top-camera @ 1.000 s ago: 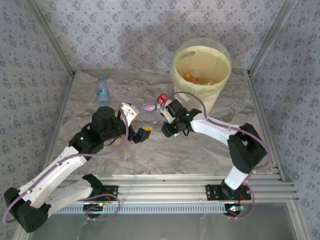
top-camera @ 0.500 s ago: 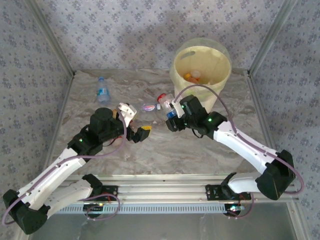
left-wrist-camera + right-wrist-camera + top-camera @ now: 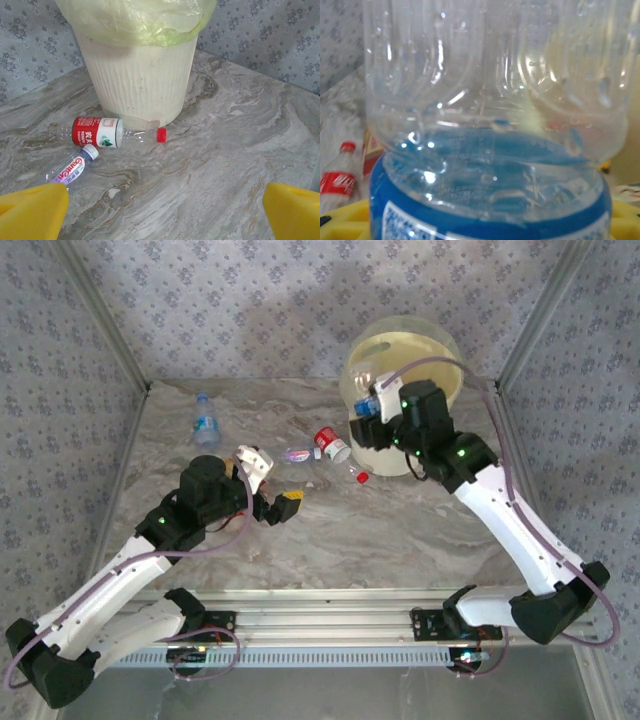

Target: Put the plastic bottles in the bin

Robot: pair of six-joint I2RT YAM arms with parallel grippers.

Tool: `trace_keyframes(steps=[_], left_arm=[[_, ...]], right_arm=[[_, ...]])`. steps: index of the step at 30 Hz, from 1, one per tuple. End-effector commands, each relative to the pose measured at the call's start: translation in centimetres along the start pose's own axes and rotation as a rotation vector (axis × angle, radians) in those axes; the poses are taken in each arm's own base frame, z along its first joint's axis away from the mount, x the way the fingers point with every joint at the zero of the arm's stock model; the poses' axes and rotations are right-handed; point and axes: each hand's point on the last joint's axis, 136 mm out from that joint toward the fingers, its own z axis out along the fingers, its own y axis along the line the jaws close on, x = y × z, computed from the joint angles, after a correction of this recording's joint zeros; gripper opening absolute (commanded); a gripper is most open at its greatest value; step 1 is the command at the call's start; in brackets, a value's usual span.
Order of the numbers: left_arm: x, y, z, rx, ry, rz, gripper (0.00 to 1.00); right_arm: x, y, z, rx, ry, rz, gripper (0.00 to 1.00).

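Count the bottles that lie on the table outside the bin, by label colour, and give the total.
Blue-label bottle: 1
Purple-label bottle: 1
Red-label bottle: 1
Total: 3

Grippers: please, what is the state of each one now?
Left gripper: open, empty.
Right gripper: closed on a blue-label bottle.
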Motion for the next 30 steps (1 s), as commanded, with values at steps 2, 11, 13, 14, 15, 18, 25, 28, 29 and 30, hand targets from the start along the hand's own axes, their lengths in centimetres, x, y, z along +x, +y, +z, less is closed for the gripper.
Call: trace_keyframes(steps=[2, 11, 13, 14, 15, 18, 25, 28, 29, 30], left_arm=[[-0.8, -0.8, -0.4, 0.031, -0.034, 0.006, 1.00], [-0.6, -0.9, -0.2, 0.035, -0.020, 0.019, 1.00], [-0.6, -0.9, -0.2, 0.034, -0.018, 0.020, 1.00], [-0.6, -0.9, -0.2, 0.035, -0.018, 0.022, 1.00], [-0.6, -0.9, -0.2, 0.035, -0.018, 0.023, 1.00], [-0.5, -1.0, -0.1, 0.042, -0.012, 0.022, 1.00], [-0.4, -1.0, 0.0, 0.043, -0.001, 0.026, 1.00], [-0.4, -0.9, 0.0, 0.040, -0.001, 0.029, 1.00], [-0.4, -1.0, 0.0, 0.041, 0.001, 0.029, 1.00], [-0.4, -1.0, 0.0, 0.040, -0.001, 0.029, 1.00]], right_arm=[[-2.7, -3.5, 0.3, 0.093, -0.034, 0.007, 0.51], [-4.3, -9.9, 3.3, 0.189, -0.004, 0.077, 0.51], [-3.5, -10.9, 4.2, 0.192, 0.041, 0.096, 0.52], [-3.3, -11.3, 4.6, 0.196, 0.052, 0.103, 0.52], [-3.2, -11.7, 5.0, 0.195, 0.061, 0.109, 0.52], [-2.2, -12.6, 6.4, 0.192, 0.100, 0.128, 0.53], [1.5, -13.5, 9.2, 0.160, 0.200, 0.183, 0.54], [2.9, -13.6, 10.0, 0.155, 0.237, 0.192, 0.55], [3.3, -13.6, 10.3, 0.153, 0.248, 0.195, 0.55], [3.7, -13.6, 10.4, 0.152, 0.256, 0.197, 0.55]])
